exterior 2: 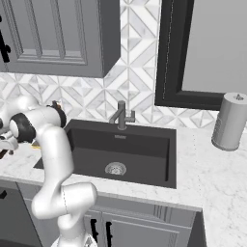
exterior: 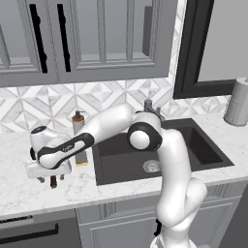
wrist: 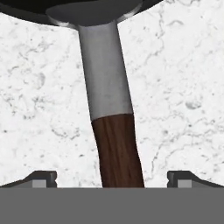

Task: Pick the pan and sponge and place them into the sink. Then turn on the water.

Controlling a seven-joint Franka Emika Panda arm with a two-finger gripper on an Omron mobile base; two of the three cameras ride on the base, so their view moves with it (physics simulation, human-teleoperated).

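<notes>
Hovering with gripper [wrist: 112, 178] jaws spread wide apart, pan [wrist: 94, 11] handle running straight between them over marble counter [wrist: 183, 87], no readable writing anywhere.

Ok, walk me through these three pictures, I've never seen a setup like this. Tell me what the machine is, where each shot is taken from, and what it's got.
The machine is a white robot arm in a simulated kitchen. Two pictures come from cameras behind it, one on each side, looking down at a marble counter and a dark sink with a faucet. The third looks along the hand itself. There the hand is open, its fingertips either side of the pan handle, which is grey metal turning to brown wood. Nothing is gripped yet. In the left picture a sponge and a soap bottle sit beside the sink. A grey canister stands to the right.
</notes>
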